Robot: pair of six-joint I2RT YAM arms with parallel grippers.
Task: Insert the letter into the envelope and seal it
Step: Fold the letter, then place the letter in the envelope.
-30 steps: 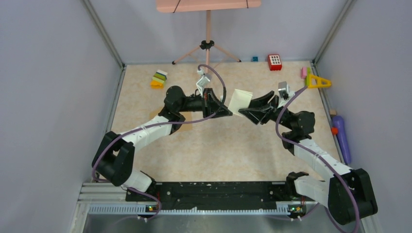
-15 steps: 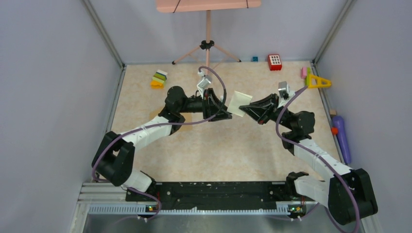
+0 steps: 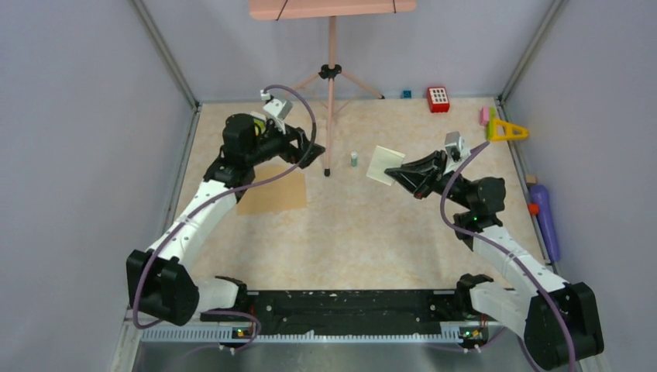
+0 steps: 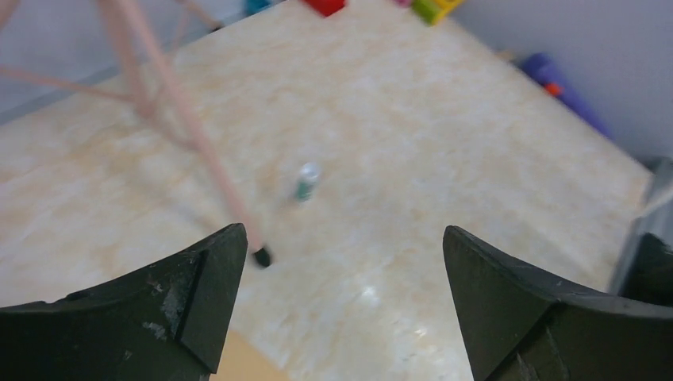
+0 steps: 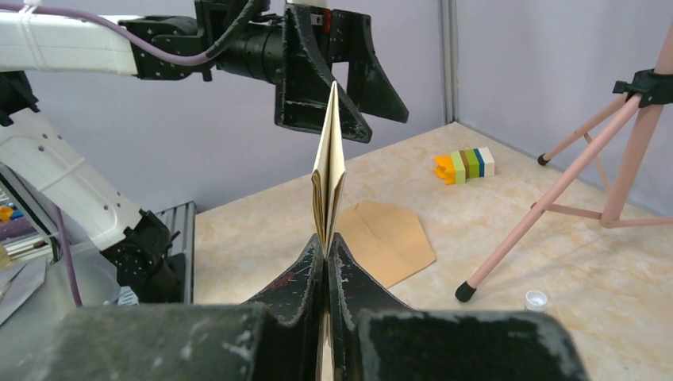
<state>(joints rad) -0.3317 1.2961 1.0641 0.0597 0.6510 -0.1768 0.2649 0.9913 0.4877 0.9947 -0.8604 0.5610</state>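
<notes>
**A:** Where's the envelope (image 3: 271, 190)?

**B:** Flat on the surface, flap open, nothing touching it.

**A:** And the letter (image 3: 383, 164)?

**B:** Off to the right of the envelope, well apart from it and up in the air. The right fingers (image 5: 313, 270) are closed on its lower edge. From the right wrist it stands upright and edge-on, folded.

**A:** What about the left fingers (image 4: 198, 278)?

**B:** Spread wide with nothing between them, hanging just past the envelope's far right corner. A sliver of that corner shows at the bottom of the left wrist view.

**A:** Anything else around it?

**B:** A pink tripod (image 3: 331, 77) has one foot down just right of the envelope's far corner. A small capped bottle (image 3: 354, 159) stands between the envelope and the letter. A stack of coloured blocks (image 3: 253, 125) sits beyond the envelope's far edge.
</notes>
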